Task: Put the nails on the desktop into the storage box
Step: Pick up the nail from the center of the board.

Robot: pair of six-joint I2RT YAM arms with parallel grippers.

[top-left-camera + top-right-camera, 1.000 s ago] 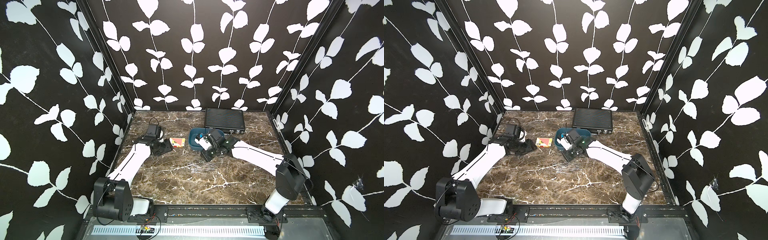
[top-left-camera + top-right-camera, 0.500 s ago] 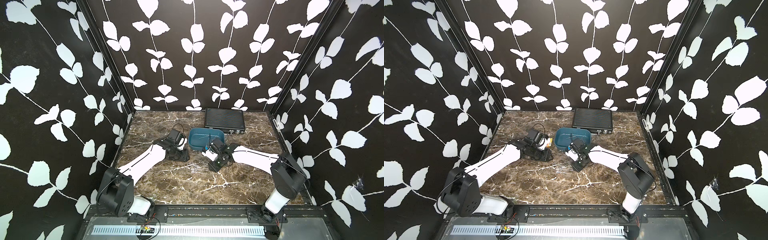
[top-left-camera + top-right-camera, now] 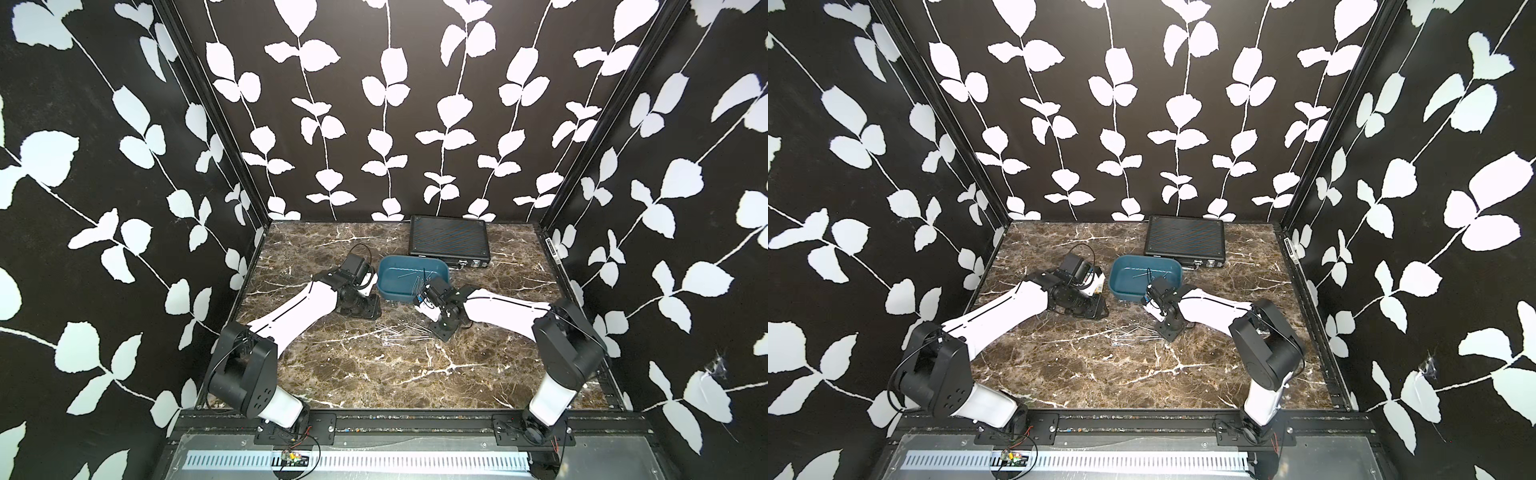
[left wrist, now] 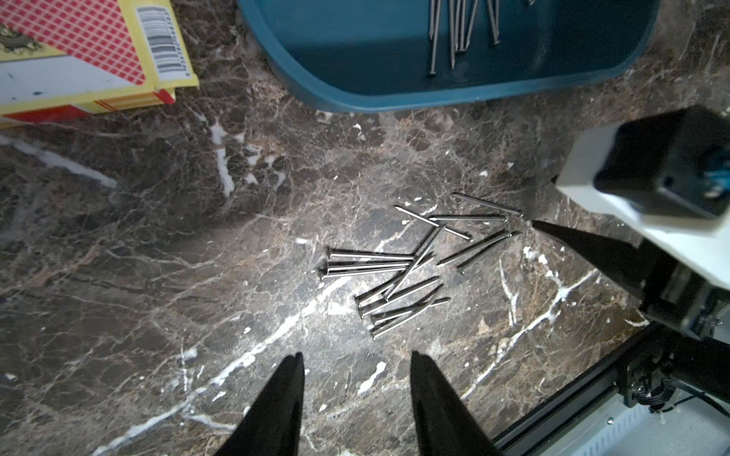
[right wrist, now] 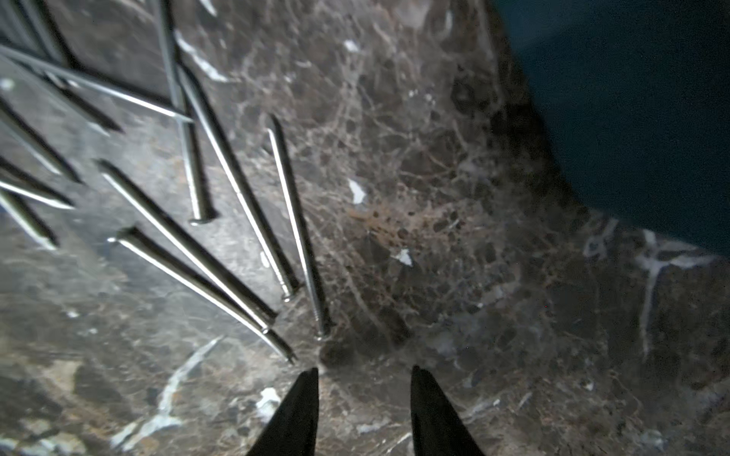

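Brown marble desktop (image 3: 374,374) carries a loose heap of nails (image 4: 399,272) near the blue storage box (image 4: 395,96), which holds a few more. Left gripper (image 4: 356,355) and right gripper (image 5: 363,368) flank the heap, both partly open, holding nothing.

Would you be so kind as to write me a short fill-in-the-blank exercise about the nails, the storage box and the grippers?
1. A few nails already lie ____ the storage box.
2. The loose nails on the desktop lie between the left gripper and the right gripper, both with jaws ____.
3. The closed case behind the storage box is ____ in colour.
Missing words: inside; open; black.
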